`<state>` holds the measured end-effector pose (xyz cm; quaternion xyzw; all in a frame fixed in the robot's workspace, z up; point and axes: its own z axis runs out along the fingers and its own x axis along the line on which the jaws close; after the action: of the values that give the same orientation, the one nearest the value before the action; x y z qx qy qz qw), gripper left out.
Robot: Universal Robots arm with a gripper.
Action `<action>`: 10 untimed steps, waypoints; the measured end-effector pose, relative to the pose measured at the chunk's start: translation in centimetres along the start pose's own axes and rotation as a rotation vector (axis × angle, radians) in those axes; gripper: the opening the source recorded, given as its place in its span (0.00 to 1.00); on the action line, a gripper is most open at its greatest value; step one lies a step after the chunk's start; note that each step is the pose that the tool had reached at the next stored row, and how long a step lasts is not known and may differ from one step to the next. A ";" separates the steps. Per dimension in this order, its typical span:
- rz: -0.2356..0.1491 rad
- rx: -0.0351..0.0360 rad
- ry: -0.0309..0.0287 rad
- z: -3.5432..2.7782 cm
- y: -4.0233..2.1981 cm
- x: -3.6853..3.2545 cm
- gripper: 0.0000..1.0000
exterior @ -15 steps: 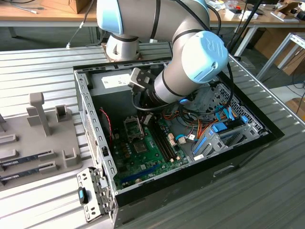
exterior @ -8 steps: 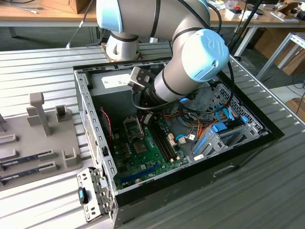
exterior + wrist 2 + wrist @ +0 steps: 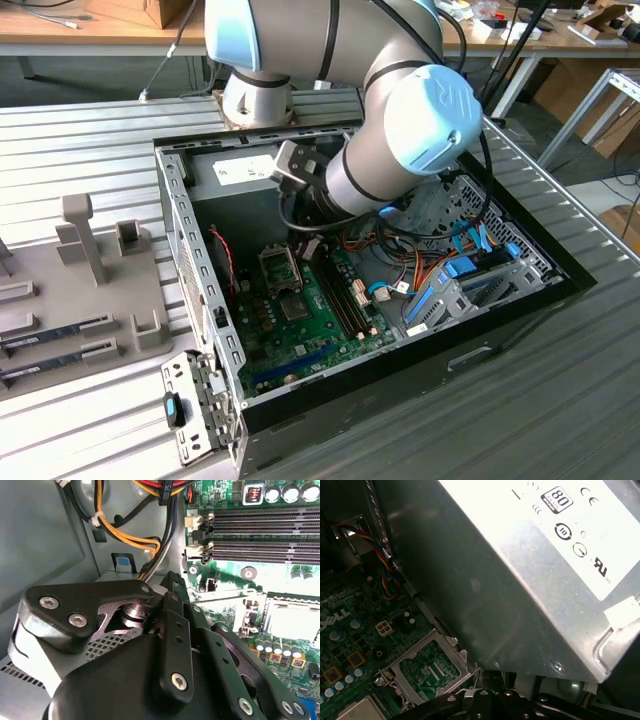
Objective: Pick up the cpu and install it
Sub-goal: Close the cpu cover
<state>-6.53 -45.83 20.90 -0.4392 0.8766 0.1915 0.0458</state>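
Grey ribbed metal forms the table (image 3: 100,130) on which an open computer case (image 3: 200,290) lies, as the robot arm (image 3: 420,110) with its pale blue cap reaches down inside, over the green motherboard (image 3: 300,310). The cpu (image 3: 290,620), a pale silver square, lies flat beside the metal socket frame on the board in the second wrist view, near the long rows of memory slots (image 3: 260,535). In the first wrist view, part of it (image 3: 355,712) shows beside a hinged metal frame (image 3: 427,667). The black claw (image 3: 170,605) hangs close beside the grey power-supply box (image 3: 520,580), apart from the cpu. The claw is shut and holds nothing.
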 end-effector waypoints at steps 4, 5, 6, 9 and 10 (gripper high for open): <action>0.003 -0.0022 -0.0012 0.38 -0.14 0.09 0.11; 0.003 -0.0024 -0.0011 0.54 -0.19 0.14 0.11; 0.004 -0.0028 -0.0012 0.73 -0.25 0.19 0.11; 0.004 -0.0029 -0.0011 0.96 -0.33 0.26 0.11; 0.004 -0.0028 -0.0010 0.99 -0.35 0.28 0.11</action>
<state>-6.51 -45.86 19.82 -0.4373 0.8772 0.1931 0.0452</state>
